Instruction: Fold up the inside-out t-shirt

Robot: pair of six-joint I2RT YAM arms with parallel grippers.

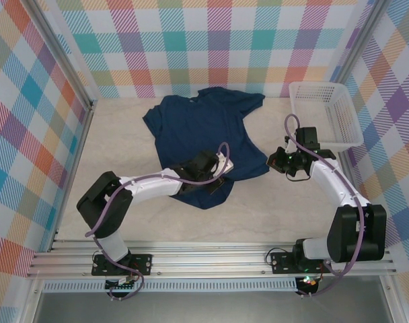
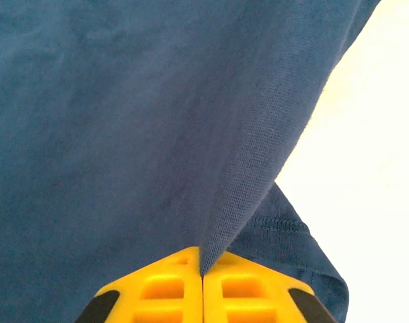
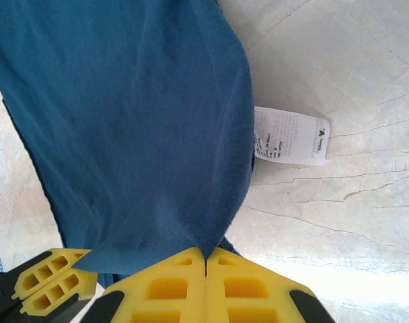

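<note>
One navy t-shirt (image 1: 204, 124) lies spread out mid-table (image 1: 124, 208), and two grippers are on it. The left gripper (image 2: 203, 268) has its yellow fingers pinched together on a fold near the hem. The right gripper (image 3: 206, 257) is clamped on the shirt's edge, beside one white tag (image 3: 290, 136). One white basket (image 1: 317, 85) sits far right.

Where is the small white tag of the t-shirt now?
In the right wrist view, the white tag lies on the table at the right edge of the t-shirt, above and right of the right gripper.
</note>
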